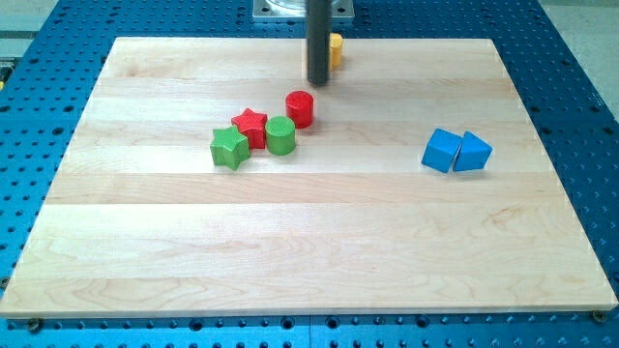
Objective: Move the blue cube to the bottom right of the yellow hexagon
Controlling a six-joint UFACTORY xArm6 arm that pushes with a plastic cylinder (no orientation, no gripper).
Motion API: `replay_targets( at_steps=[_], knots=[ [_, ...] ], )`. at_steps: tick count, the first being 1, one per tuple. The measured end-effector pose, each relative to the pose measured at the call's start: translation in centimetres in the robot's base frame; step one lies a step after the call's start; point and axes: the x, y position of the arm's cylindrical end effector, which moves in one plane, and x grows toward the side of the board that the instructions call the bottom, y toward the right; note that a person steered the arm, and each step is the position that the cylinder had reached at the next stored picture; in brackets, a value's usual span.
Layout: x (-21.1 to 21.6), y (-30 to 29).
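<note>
Single cam only, so no overlap w/ another view. It looked down obliquely from the board's (pixel 290 251) near edge, facing the far edge at the view's top. Mid-range: whole wooden board fit in frame, w/ blue perforated table (pixel 580 116) showing around it. Rod (pixel 318 43) entered from top centre, upper end cut off.

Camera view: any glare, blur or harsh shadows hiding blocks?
Camera view: even, soft light, no glare on the wooden board; edges sharp, only faint shadows under blocks. My tip partly hides the yellow block at the view's top; the blue cube shows clearly.
</note>
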Motion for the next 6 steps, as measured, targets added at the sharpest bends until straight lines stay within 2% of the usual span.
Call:
replay_targets(
  at_steps=[1,2,3,4,6],
  knots=[
    [3.6,11.5],
    [9.2,23.0],
    [15.4,20.4],
    [16.0,11.0],
    [9.8,1.8]
  ],
)
